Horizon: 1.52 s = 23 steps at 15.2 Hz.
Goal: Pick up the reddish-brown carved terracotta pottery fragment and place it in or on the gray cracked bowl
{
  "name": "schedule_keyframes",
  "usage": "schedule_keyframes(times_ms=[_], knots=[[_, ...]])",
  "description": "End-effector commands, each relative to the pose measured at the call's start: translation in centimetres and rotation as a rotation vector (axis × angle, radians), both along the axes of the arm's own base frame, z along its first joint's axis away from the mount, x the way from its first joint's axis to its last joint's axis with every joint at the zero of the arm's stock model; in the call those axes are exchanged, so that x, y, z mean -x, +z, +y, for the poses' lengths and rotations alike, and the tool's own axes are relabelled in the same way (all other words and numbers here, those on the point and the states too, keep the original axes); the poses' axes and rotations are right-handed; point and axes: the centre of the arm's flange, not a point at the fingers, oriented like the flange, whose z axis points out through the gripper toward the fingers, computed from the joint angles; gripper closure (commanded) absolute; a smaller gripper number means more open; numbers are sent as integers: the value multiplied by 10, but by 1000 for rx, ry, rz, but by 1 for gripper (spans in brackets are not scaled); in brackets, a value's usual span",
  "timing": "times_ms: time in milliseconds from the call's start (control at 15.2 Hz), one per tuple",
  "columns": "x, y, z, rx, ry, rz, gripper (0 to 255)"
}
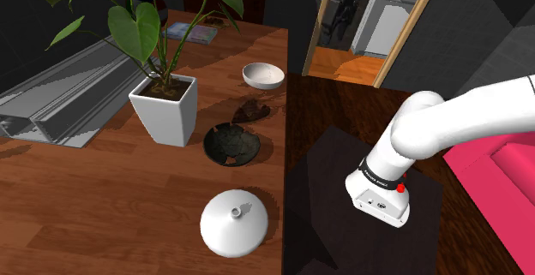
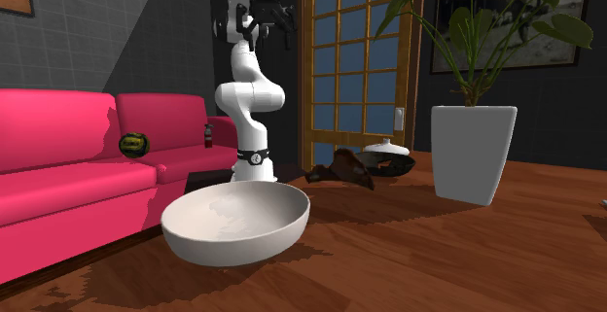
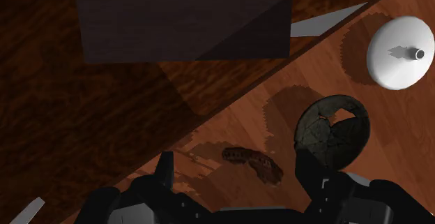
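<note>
The dark brown carved pottery fragment stands tilted up on the wooden tabletop, near the dark grey cracked bowl but apart from it, with bare wood between the two. In the shoulder view the fragment sits between the cracked bowl and a smooth white bowl. On the cracked bowl's opposite side, well apart from it, rests a white domed lid with a small knob. A white plant pot holding a large-leaved plant stands just beside the cracked bowl, on the shoulder view's left. The gripper hangs high above the tabletop, fingers spread and holding nothing; in the wrist view the fragment shows far below, between them, with the cracked bowl by one finger. The dark stand stands off the tabletop's edge nearest the cracked bowl.
</note>
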Motion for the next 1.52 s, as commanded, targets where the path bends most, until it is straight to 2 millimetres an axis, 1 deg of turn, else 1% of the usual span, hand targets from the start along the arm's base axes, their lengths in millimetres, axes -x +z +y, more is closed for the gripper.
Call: schedule_keyframes(times_ms=[0,330,726,1056,1452], knots=[[0,0,0,0,0,0,0],[-49,-48,5,-20,218,2,0],[-105,-105,26,-43,480,3,0],[-146,-152,54,-63,698,5,0],[-185,-208,101,-86,959,7,0]])
